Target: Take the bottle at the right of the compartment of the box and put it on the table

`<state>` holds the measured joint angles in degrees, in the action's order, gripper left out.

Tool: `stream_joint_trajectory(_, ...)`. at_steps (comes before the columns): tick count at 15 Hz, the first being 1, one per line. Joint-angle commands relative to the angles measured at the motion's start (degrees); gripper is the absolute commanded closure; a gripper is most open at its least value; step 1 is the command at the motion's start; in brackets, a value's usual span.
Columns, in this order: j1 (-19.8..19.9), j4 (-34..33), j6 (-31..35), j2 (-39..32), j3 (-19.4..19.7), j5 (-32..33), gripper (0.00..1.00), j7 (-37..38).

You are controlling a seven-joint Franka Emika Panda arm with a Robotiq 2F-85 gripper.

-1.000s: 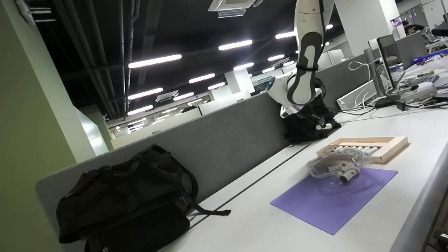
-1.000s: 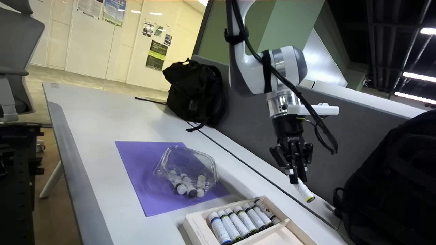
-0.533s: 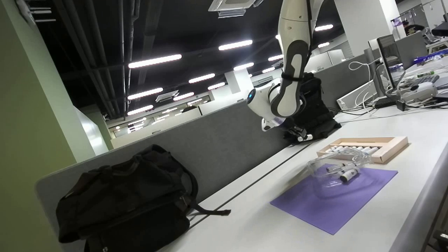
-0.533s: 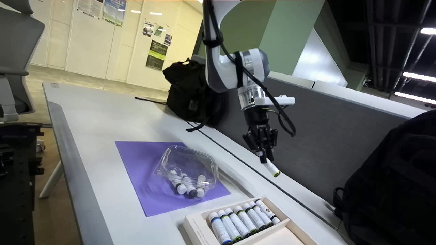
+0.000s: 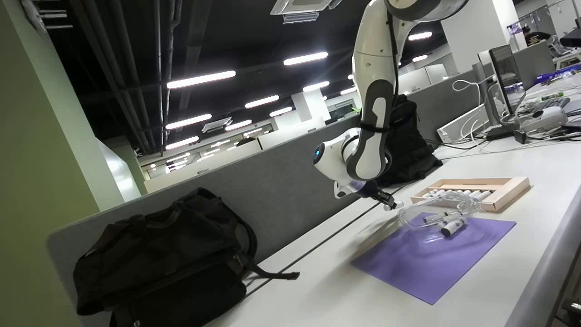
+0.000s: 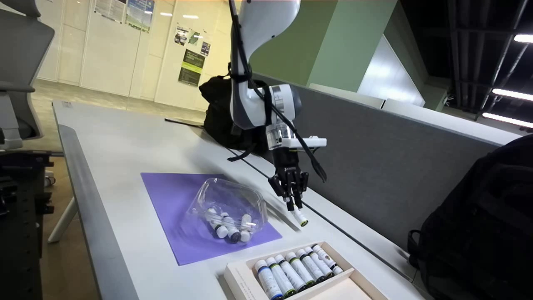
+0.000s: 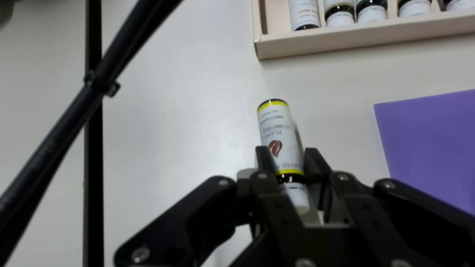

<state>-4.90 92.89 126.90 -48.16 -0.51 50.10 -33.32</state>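
Over roomy table (image 7: 178,122), between groove (image 7: 93,185) and edge of mat (image 7: 434,144), hand (image 7: 287,157) grips bottle (image 7: 275,129).

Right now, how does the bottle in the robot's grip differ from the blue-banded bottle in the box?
The held bottle has yellow label edges, while the blue-banded bottle has blue ones. The held bottle is clasped alone in the gripper; the blue-banded bottle lies in the pale divided box, at the end of a row of bottles. Both are white-capped cylinders with white labels.
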Motion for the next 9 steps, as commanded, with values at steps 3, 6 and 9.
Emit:
stream_joint_trajectory(3,0.25,-5.20,-0.85,-5.24,-0.19,-0.37,0.93,2.21)
stream_joint_trajectory(6,0.89,-5.24,-1.39,-3.97,-1.05,-2.33,0.46,1.17)
stream_joint_trajectory(9,1.28,-3.14,-0.92,0.37,-1.28,-3.76,0.26,1.23)
